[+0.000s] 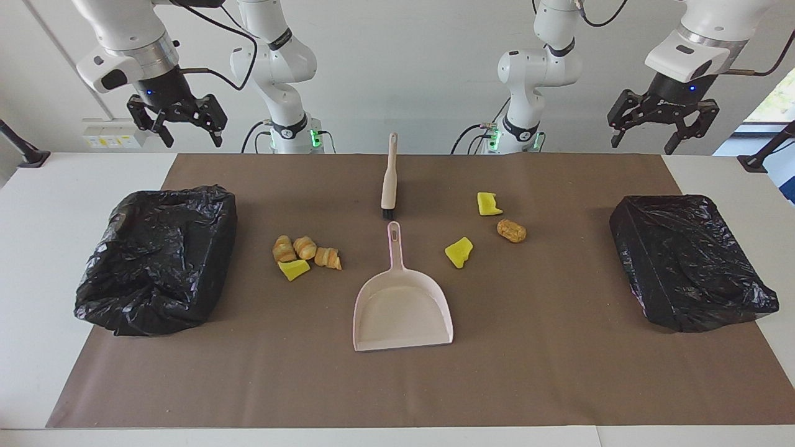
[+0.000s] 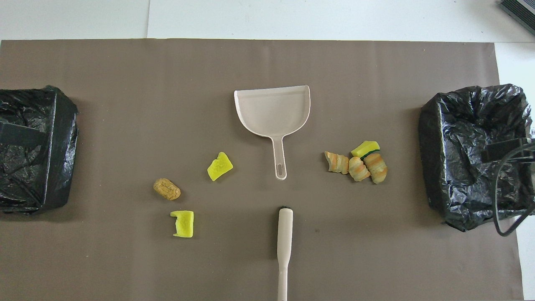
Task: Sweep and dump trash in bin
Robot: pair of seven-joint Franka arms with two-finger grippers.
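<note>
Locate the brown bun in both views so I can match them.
Facing view: bun right of centre, beside two yellow wedges, toward the left arm's end.
Overhead view: bun left of centre, between the same wedges.
Shared landmark: dustpan at mid-table, brush nearer the robots.

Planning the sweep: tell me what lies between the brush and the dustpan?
Nothing: bare brown mat separates the brush bristles from the dustpan handle tip, clearest in the overhead view.

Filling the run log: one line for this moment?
left gripper: open, raised, waiting | right gripper: open, raised, waiting | trash: unswept | brush, dustpan: untouched
</note>
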